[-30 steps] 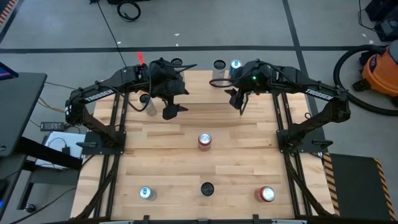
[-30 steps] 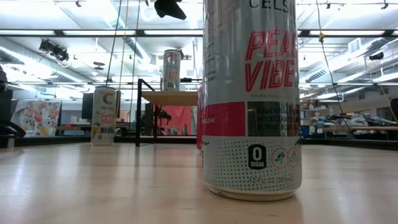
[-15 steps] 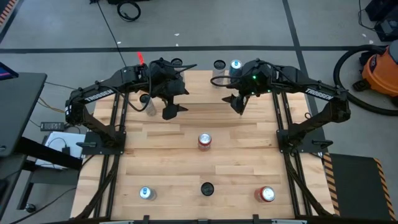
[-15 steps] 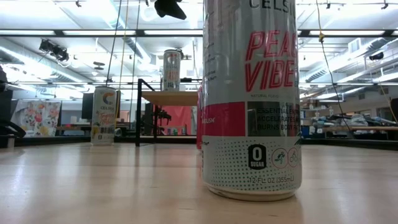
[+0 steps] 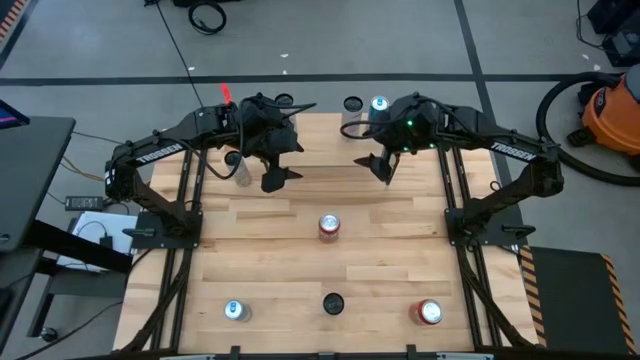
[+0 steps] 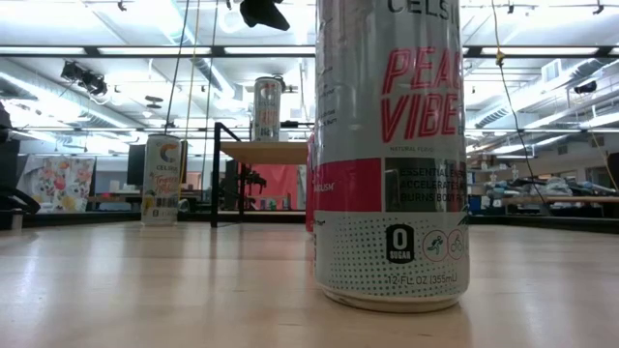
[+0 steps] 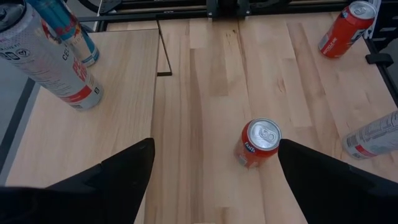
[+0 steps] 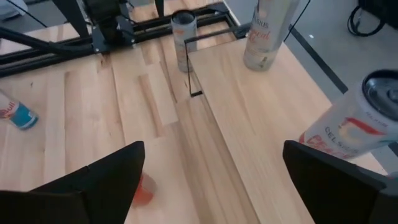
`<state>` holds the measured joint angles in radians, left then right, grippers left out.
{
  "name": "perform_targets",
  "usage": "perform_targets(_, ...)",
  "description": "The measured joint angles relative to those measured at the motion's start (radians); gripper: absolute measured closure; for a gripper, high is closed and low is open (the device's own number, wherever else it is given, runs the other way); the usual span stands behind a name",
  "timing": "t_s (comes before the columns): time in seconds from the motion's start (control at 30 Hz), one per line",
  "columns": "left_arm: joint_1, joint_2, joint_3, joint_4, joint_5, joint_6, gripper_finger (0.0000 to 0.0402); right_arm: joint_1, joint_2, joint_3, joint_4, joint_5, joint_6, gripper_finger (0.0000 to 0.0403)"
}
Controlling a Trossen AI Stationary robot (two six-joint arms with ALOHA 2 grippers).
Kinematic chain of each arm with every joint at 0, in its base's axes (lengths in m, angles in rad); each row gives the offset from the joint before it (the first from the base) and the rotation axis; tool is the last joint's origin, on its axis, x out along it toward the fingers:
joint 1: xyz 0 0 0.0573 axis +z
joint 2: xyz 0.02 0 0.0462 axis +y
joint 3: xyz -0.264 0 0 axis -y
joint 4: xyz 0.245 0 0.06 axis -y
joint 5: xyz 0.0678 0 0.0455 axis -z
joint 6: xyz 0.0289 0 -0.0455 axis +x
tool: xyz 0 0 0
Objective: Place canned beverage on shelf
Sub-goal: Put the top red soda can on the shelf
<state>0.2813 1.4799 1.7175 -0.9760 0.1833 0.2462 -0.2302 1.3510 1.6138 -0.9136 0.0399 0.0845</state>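
- Right claw [image 5: 386, 166] hangs with fingers spread, empty, above the shelf [image 8: 261, 118]
- A white can [image 8: 351, 127] stands on the shelf just beside it
- Left claw [image 5: 272, 176] gapes, empty

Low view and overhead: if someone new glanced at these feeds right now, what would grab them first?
The big silver can standing right in front of the low camera fills much of that view. Behind it, another can stands on the shelf at the table's far edge. From above, both arms hang over the far half of the table, the right gripper near the shelf with jaws open.
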Motion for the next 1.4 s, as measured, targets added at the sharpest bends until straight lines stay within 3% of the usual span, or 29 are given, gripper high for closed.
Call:
perform_targets(0.27, 0.000, 0.000, 0.000, 0.005, 0.000, -0.036, 0.0049, 0.000, 0.000, 0.001, 0.175, -0.001, 0.037, 0.0009)
perform_targets(0.37, 0.000, 0.000, 0.000, 0.013, 0.000, -0.038, 0.0049, 0.000, 0.000, 0.001, 0.201, -0.045, 0.097, 0.0009)
perform_targets(0.67, 0.000, 0.000, 0.000, 0.024, 0.000, -0.053, 0.0049, 0.000, 0.031, 0.001, 0.157, -0.170, 0.201, 0.0011)
perform_targets(0.83, 0.000, 0.000, 0.000, 0.026, 0.000, -0.053, 0.0049, 0.012, 0.050, 0.001, 0.081, -0.241, 0.155, 0.0011)
perform_targets(1.17, 0.000, 0.000, 0.000, 0.029, 0.000, -0.053, 0.0049, 0.098, 0.088, 0.000, -0.019, -0.207, 0.144, 0.0011)
perform_targets(1.4, 0.000, 0.000, 0.000, 0.029, 0.000, -0.052, 0.0049, 0.231, 0.120, 0.000, -0.097, -0.010, 0.114, 0.0011)
